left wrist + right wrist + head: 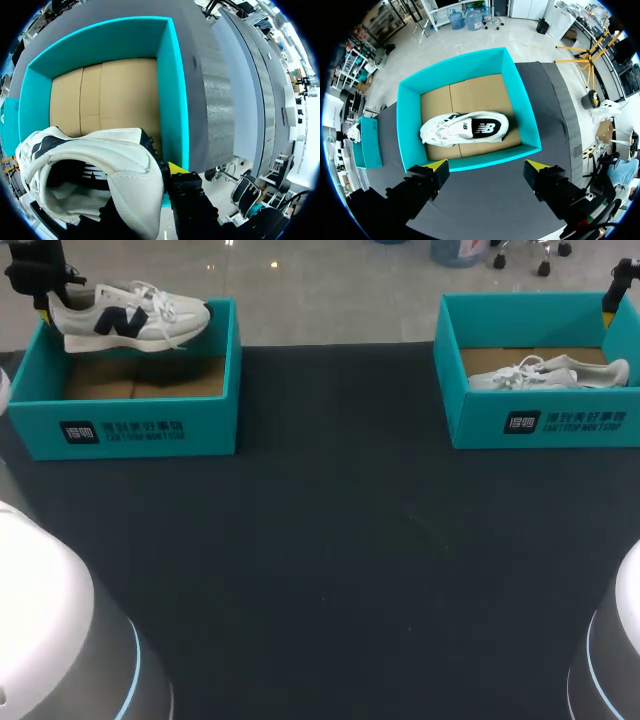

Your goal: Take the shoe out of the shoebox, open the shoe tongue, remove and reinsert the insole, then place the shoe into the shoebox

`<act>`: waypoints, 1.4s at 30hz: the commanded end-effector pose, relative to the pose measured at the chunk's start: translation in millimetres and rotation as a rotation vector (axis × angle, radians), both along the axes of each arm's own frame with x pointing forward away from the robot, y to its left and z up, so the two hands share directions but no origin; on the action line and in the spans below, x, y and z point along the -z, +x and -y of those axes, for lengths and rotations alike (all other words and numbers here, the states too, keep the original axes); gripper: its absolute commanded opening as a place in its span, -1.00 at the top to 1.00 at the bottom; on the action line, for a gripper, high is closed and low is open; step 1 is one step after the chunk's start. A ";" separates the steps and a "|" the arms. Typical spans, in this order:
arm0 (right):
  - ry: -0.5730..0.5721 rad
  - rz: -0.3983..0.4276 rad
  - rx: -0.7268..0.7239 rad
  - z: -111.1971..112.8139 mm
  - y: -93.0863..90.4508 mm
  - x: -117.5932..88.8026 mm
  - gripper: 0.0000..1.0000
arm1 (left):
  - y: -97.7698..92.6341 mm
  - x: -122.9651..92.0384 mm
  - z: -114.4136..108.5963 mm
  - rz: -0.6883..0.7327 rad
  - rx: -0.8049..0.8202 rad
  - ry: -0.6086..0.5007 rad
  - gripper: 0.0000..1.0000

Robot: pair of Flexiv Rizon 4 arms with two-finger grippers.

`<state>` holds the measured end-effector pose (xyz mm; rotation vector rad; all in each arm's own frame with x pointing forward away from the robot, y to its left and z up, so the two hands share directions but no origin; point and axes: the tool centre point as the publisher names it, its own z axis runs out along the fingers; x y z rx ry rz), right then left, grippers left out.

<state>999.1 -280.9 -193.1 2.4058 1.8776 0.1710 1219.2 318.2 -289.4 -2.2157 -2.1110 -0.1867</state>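
Note:
A white sneaker with a dark side logo [130, 318] hangs above the left teal shoebox [130, 430], toe to the right. My left gripper [48, 292] is shut on its heel. In the left wrist view the shoe [100, 155] fills the space at my left gripper [157, 176]. One yellow fingertip [175, 167] lies outside the heel collar and the other is hidden inside the shoe. The box's cardboard floor [110, 95] lies bare below. My right gripper [486, 165] hovers open above the right shoebox [470, 162], which holds a second white sneaker [465, 129] sitting upright.
The right shoebox [540, 420] with its sneaker [550, 373] stands at the table's far right, and my right gripper [615, 290] is over its back corner. Dark table mat [330, 540] spreads between and in front of the two boxes.

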 end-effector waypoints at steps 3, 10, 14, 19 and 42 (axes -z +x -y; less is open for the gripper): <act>-0.001 0.002 0.001 -0.6 -1.0 -0.1 -1.00 | -13.9 -48.9 2.2 0.023 0.004 0.020 1.00; -0.001 0.002 0.001 -0.6 -1.0 -0.1 -1.00 | -13.7 -85.2 -1.5 0.083 0.003 0.020 1.00; -0.001 0.002 0.001 -0.6 -1.0 -0.1 -1.00 | -14.2 -101.5 -1.5 0.113 -0.005 0.013 1.00; -0.001 0.002 0.001 -0.6 -1.0 -0.1 -1.00 | -14.1 -121.8 0.1 0.154 -0.012 0.000 1.00; -0.001 0.002 0.001 -0.6 -1.0 -0.1 -1.00 | -16.1 -133.7 0.7 0.182 -0.021 -0.022 1.00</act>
